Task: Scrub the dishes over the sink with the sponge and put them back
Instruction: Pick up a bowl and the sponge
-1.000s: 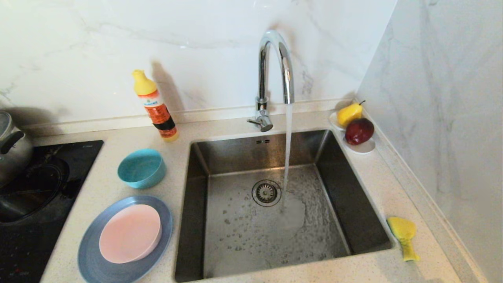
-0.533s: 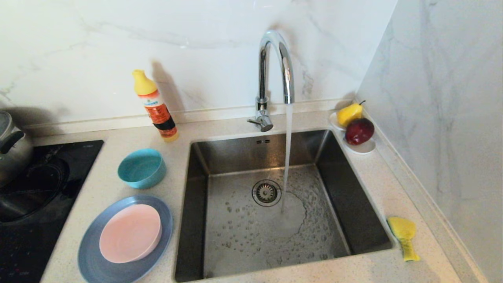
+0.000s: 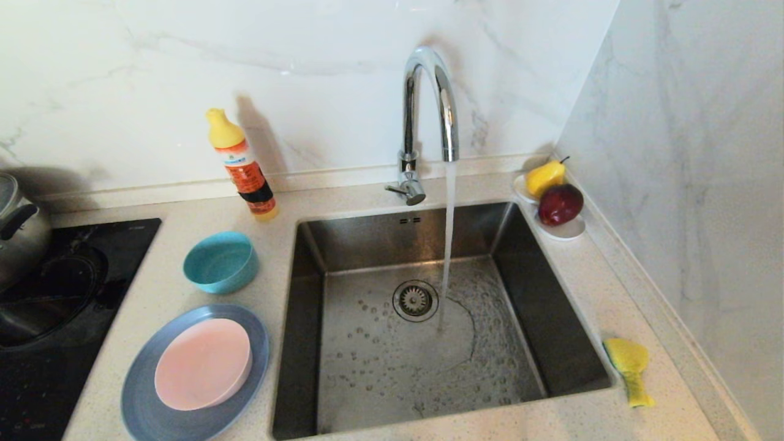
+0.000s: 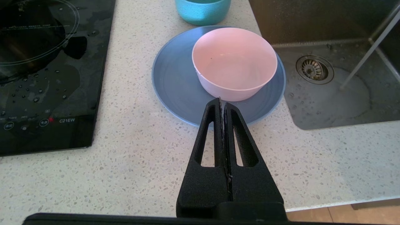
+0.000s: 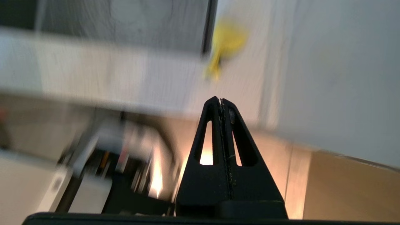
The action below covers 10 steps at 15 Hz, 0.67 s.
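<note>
Left of the steel sink (image 3: 554, 306) lies the blue-grey plate (image 3: 141, 395) with the pale pink bowl (image 3: 202, 364) on it; behind them stands the teal bowl (image 3: 222, 261). The yellow sponge (image 3: 629, 367) lies on the counter right of the sink. No arm shows in the head view. My left gripper (image 4: 222, 100) is shut and empty, hanging before the counter edge with its tip near the plate (image 4: 175, 84) and pink bowl (image 4: 234, 62). My right gripper (image 5: 220, 100) is shut and empty, below and short of the counter edge, pointing towards the blurred sponge (image 5: 225, 47).
Water runs from the curved chrome tap (image 3: 429, 104) into the basin beside the drain strainer (image 3: 415, 300). A yellow-capped detergent bottle (image 3: 242, 165) stands behind the teal bowl. A dish with a pear and apple (image 3: 554, 196) sits at the back right. A hob (image 3: 55, 318) with a steel pot (image 3: 18, 229) lies left.
Plate, bowls and sponge lie as before in the head view. Only the running water spreads differently over the sink floor. No arm has come into that view.
</note>
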Available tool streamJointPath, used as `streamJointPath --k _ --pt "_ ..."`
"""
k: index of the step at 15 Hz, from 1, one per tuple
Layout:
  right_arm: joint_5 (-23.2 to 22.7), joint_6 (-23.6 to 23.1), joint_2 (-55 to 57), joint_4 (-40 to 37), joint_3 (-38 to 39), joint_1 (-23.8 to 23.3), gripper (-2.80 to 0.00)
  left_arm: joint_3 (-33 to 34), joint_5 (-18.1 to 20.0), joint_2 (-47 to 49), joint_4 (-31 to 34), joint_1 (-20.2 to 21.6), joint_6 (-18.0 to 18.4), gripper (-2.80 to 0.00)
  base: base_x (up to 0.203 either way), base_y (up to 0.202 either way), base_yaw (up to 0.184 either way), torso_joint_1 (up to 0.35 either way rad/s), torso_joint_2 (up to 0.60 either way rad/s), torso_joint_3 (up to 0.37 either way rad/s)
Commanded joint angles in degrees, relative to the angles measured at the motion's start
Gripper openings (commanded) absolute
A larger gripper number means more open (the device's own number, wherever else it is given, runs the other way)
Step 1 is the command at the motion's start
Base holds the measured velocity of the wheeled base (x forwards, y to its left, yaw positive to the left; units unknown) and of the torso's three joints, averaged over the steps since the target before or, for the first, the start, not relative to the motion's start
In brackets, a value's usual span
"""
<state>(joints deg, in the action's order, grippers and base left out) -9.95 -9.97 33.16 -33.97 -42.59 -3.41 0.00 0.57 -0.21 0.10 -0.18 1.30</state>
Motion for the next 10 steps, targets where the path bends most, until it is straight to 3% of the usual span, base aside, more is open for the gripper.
streamJointPath --k 1,4,6,8,10 --pt "0.00 -0.31 14.03 -4.53 -3.51 -0.26 -2.80 0.00 0.03 0.21 -0.02 0.01 0.01 -2.80 0.000 0.000 0.000 0.000 0.00 0.000" --pt "0.01 1.48 22.90 -7.98 -4.14 0.63 -2.80 0.00 -0.05 0.21 -0.02 0.01 0.01 -2.80 0.000 0.000 0.000 0.000 0.00 0.000" --pt "-0.05 6.17 26.62 -7.89 -2.97 5.77 -2.80 0.00 -0.02 0.21 -0.02 0.01 0.01 -2.80 0.000 0.000 0.000 0.000 0.00 0.000" --pt "1.14 11.66 30.03 -4.10 -0.32 10.21 -2.80 0.00 -0.05 0.21 -0.02 0.01 0.01 -2.80 0.000 0.000 0.000 0.000 0.00 0.000" --pt "2.46 15.60 33.86 0.24 1.51 11.01 -2.80 0.00 -0.02 0.21 -0.02 0.01 0.01 -2.80 0.000 0.000 0.000 0.000 0.00 0.000"
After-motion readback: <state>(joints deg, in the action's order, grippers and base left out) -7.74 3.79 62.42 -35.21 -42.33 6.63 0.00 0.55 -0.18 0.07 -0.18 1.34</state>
